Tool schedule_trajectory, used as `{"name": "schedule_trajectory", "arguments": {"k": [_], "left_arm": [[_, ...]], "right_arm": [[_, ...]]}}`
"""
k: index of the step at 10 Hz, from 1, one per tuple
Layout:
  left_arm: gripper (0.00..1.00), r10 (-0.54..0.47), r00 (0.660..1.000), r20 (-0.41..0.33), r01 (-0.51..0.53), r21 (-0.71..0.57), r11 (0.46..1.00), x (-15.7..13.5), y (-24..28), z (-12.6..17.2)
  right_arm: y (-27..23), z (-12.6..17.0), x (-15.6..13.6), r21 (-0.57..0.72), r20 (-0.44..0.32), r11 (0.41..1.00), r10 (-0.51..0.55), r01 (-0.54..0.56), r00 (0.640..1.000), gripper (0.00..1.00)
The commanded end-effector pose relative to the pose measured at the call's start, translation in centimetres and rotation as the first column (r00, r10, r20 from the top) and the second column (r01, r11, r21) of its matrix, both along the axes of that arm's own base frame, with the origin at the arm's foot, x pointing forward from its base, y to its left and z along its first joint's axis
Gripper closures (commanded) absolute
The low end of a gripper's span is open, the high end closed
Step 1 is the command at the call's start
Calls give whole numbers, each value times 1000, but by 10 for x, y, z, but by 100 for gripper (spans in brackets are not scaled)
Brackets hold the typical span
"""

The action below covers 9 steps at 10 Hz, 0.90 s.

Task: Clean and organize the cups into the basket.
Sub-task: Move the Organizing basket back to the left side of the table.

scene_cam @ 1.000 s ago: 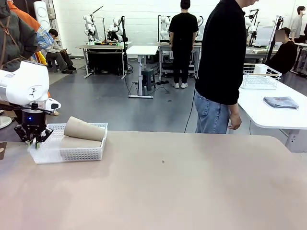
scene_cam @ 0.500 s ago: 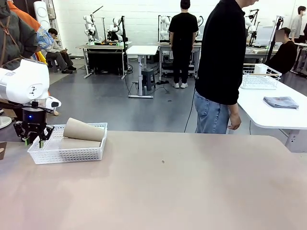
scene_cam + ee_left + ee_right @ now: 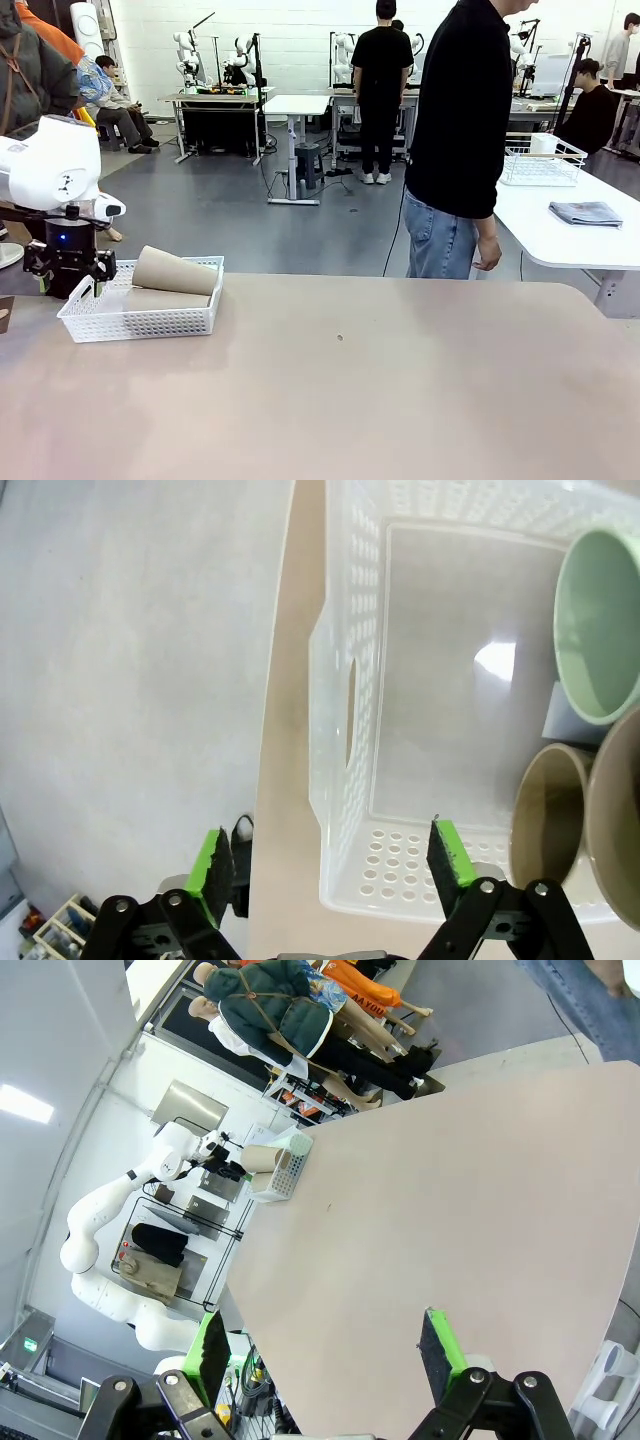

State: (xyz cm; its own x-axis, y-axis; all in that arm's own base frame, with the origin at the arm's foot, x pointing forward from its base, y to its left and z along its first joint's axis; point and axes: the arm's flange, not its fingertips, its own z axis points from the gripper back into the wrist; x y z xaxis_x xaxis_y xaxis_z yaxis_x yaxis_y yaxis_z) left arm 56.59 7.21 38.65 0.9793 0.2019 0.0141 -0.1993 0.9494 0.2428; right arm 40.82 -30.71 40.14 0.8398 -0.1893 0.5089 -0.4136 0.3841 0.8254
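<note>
Left wrist view | basket [image 3: 345, 695]: 1 mint cup [image 3: 600, 630], seemingly 2 tan cups [image 3: 545, 815] | both tools released

Brightness: my front view is evenly bright, lit from overhead, white walls near blown out.
Shadows: soft and faint on the table [image 3: 380, 380]; no hard edges anywhere.
Glare: a white glint sits on the floor of the basket [image 3: 350, 610] in my left wrist view; a ceiling light strip flares at the left of my right wrist view.
Distortion: both wrist views bend strongly at the edges; table lines curve.
Focus: front view sharp; my left pincer [image 3: 330, 855] reads slightly soft up close.
</note>
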Motion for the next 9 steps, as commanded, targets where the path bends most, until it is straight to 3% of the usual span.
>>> {"name": "schedule_trajectory", "arguments": {"k": [1,3,5,8,9], "left_arm": [[0,52,988,148,-60,46,997,-29,-9,27],[0,70,929,363,-105,76,992,-90,-17,85],[0,42,894,446,-102,113,988,-145,-22,114],[0,6,871,492,-45,68,997,-213,-25,134],[0,-2,881,473,-13,29,999,-226,-23,133]], "right_arm": [[-1,0,3,-5,0,1000,1,-1,1000,0],[-1,0,3,-5,0,1000,1,-1,1000,0],[-1,0,3,-5,0,1000,1,-1,1000,0],[-1,0,3,-5,0,1000,1,-1,1000,0],[-1,0,3,-5,0,1000,1,-1,1000,0]]}}
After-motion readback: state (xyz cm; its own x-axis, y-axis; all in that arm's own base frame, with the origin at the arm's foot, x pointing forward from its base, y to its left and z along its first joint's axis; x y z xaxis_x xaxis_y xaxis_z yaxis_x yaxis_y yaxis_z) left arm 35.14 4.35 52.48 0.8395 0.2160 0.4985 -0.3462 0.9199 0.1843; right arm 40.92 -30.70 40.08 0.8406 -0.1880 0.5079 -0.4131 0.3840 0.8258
